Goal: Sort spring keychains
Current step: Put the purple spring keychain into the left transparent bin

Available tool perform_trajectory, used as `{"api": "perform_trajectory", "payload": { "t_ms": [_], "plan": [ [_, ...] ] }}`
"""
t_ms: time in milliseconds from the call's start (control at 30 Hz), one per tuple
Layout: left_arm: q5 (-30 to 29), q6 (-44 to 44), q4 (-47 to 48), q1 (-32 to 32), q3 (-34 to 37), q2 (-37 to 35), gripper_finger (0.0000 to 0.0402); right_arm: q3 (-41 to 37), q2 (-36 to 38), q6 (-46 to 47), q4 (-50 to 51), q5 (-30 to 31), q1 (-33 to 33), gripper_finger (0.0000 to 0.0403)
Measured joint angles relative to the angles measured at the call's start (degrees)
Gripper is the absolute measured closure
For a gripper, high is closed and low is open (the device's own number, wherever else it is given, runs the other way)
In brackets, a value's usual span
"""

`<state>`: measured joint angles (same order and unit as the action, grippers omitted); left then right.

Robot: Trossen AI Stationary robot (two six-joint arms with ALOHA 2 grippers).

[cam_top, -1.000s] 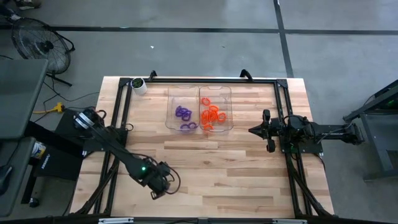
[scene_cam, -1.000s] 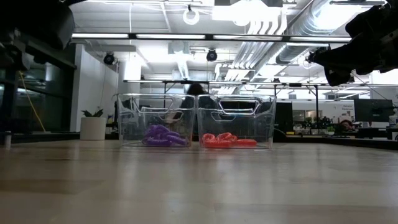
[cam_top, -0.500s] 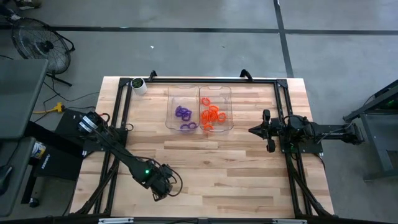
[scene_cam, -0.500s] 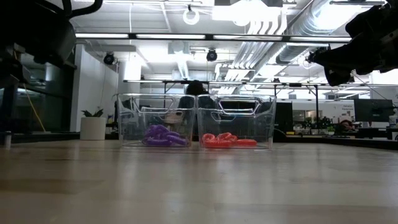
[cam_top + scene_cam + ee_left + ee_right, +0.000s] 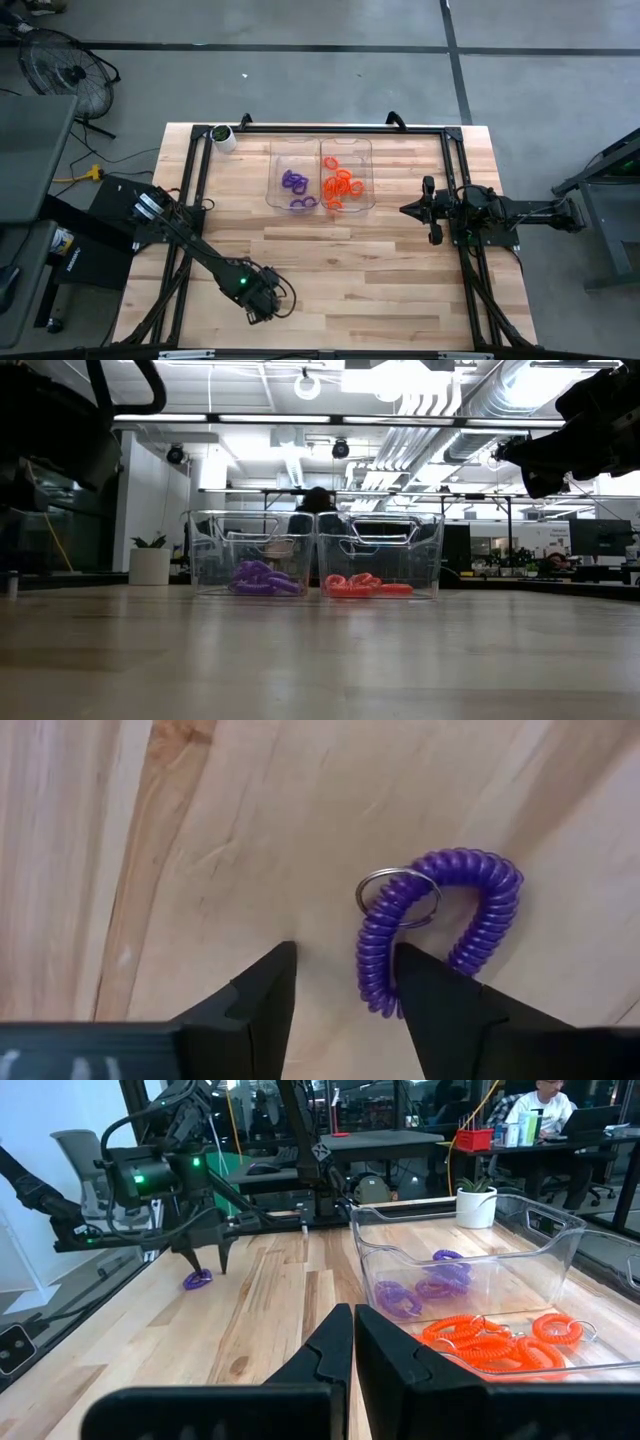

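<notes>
A purple spring keychain (image 5: 470,870) with a metal ring (image 5: 398,898) lies flat on the wood near the table's near left. My left gripper (image 5: 345,970) stands open over it, pointing down. One finger (image 5: 440,1000) covers the near part of the loop, and one side of the coil lies in the gap between the fingers. At the far middle stand two clear trays. The left tray (image 5: 272,175) holds purple keychains (image 5: 294,184) and the right tray (image 5: 372,175) holds orange ones (image 5: 342,185). My right gripper (image 5: 353,1342) hovers shut to the right of the trays. My left gripper comes down from above beside the loose purple keychain's coil (image 5: 374,982). One finger overlaps the loop, and I cannot tell whether it touches the coil. The keychain lies flat on the table.
A white pot with a green plant (image 5: 223,137) stands at the far left corner. Black frame rails (image 5: 198,190) run along the table's left, right and far sides. In the room beyond the table sits a person (image 5: 545,1100) at a desk. Bare wood lies between the trays and the near edge.
My left gripper has shifted a little toward the table's near edge. My right arm has kept still.
</notes>
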<state>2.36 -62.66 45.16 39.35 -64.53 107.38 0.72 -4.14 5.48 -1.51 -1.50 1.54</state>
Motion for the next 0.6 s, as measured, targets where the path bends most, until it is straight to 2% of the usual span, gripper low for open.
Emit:
{"api": "perform_trajectory", "payload": {
  "t_ms": [133,367,600],
  "plan": [
    [0.0,1.0,-0.2,0.0,0.0,0.1,0.0265,0.0,0.0,0.0,0.0,0.0,0.0,0.0392],
    [0.0,1.1,-0.9,0.0,0.2,0.3,0.0381,0.0,0.0,0.0,0.0,0.0,0.0,0.0392],
    [2.2,2.3,-0.6,-1.8,-0.2,0.3,0.0394,0.0,0.0,0.0,0.0,0.0,0.0,0.0392]
  ]
}}
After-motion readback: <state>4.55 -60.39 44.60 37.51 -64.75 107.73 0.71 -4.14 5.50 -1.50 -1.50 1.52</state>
